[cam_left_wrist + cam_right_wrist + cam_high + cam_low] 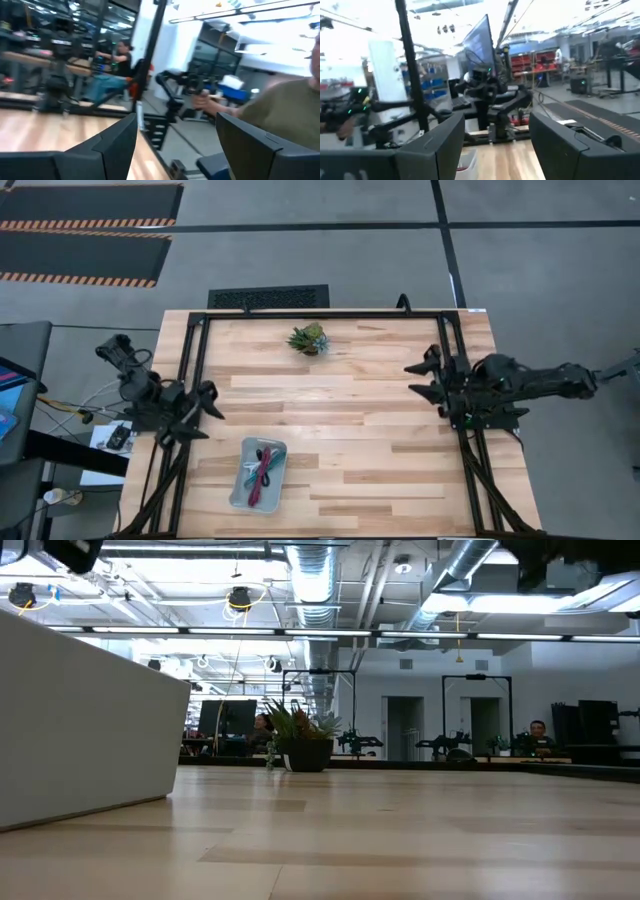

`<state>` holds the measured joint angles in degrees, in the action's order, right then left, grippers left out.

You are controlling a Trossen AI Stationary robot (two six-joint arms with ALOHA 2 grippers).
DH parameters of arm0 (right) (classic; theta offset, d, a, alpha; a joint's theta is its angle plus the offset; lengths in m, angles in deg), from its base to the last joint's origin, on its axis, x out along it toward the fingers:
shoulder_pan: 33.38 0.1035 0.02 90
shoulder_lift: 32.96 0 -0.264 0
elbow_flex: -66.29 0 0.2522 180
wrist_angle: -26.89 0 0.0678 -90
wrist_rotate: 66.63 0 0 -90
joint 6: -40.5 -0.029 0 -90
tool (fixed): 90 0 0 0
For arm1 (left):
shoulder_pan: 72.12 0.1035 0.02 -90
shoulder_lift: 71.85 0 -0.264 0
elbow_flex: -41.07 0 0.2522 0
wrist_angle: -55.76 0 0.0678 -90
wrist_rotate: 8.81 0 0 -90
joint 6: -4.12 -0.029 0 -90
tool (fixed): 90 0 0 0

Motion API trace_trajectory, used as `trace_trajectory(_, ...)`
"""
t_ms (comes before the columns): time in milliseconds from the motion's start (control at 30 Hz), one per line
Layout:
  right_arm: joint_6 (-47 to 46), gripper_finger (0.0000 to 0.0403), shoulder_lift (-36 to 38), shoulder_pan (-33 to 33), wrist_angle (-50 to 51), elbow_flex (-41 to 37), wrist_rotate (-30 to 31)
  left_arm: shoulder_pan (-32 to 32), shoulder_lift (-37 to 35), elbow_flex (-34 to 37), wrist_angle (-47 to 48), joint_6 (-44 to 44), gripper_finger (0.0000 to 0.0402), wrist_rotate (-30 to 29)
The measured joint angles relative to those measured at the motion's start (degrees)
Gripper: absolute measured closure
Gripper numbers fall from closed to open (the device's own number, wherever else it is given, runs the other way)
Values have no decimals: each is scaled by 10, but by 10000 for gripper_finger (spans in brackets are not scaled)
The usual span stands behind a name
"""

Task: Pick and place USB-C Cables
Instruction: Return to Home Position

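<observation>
In the high view the cable bundles lie together in a grey tray near the table's near edge, left of centre: a magenta-pink one, a teal one and a white-grey one. My left gripper hovers open over the table's left edge, beyond the tray, its fingers pointing toward the right; it holds nothing. My right gripper waits open at the table's right edge, its fingers pointing toward the left. In each wrist view the two dark fingers stand apart with nothing between them.
A small green potted plant stands near the far edge, also seen in the low view. The tray's wall fills the low view's left. A black frame runs round the table. Bare wood lies between the arms. A person in an olive sleeve is beyond the table.
</observation>
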<state>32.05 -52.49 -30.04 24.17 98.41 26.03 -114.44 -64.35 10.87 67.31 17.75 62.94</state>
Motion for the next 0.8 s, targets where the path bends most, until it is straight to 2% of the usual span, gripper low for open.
trace_trajectory(133,-10,158,13,1,-126,-92,23,0,-71,61,-1,22,145,36)
trace_trajectory(267,2,159,27,-1,-226,-176,22,-1,-71,84,8,21,145,59)
trace_trajectory(467,27,159,23,-4,-168,-177,45,-1,-71,127,16,16,145,71)
trace_trajectory(567,-4,159,19,-6,-135,-177,48,-1,-71,146,23,15,145,62)
trace_trajectory(800,-40,159,20,-4,-30,-177,48,-1,-63,148,24,-39,145,103)
